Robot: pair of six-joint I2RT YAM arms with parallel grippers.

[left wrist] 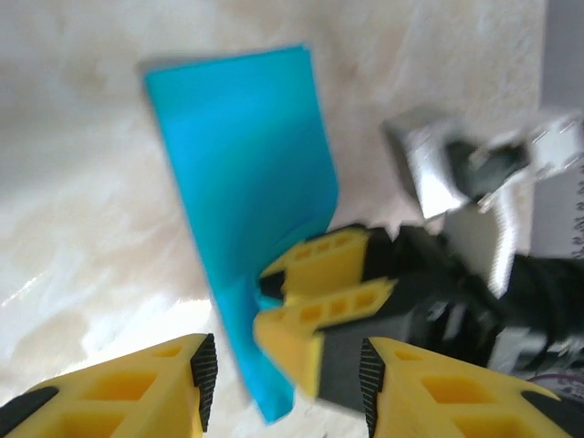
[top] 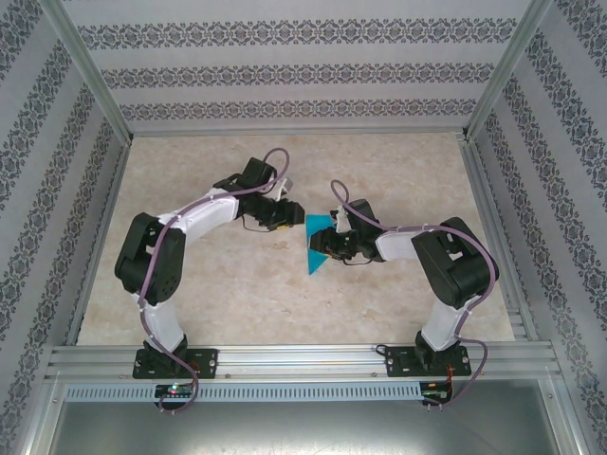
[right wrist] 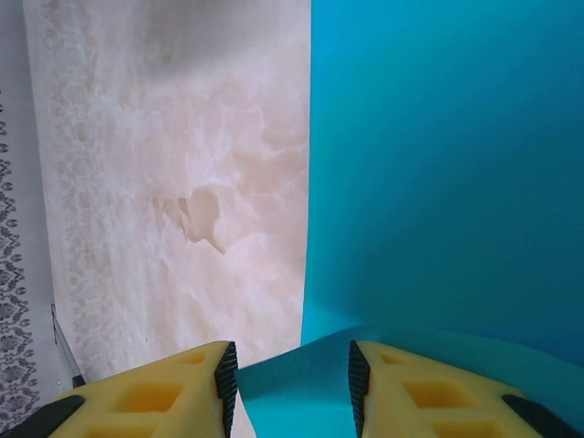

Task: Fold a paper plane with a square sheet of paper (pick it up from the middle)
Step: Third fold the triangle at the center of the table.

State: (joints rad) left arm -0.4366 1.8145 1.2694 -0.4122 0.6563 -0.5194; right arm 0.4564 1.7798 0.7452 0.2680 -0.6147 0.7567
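The table (top: 237, 294) has a pale beige top with a marble pattern, smooth and a little shiny. In the left wrist view (left wrist: 82, 228) it shows soft white reflections. Three walls (top: 285, 76) stand around it, covered with white paper that carries grey stripes of ornament. Metal posts (top: 90, 85) rise at the corners, and a metal rail (top: 303, 355) runs along the near edge, where both arms are bolted.

The paper (top: 314, 256) is near the middle of the table, a little to the right, under the right gripper. From above it looks like a teal triangle with its point toward the near edge. In the left wrist view the paper (left wrist: 242, 173) is a long teal shape, wide at the far end and narrow at the near end. It seems to lift from the table there, but the picture is blurred.

The left gripper (top: 287, 216) hangs just left of the paper. Its jaws (left wrist: 285, 374) stand well apart and hold nothing.

The right gripper (top: 325, 245) is over the paper, its fingertips near the left edge. In its own view the jaws (right wrist: 294, 383) are partly apart, and the paper (right wrist: 447, 164) passes through the gap between them and curves up on the right side. The pads do not press it. To the left of the paper lies the bare table (right wrist: 182, 137), and beyond it a strip of wall (right wrist: 14, 274).
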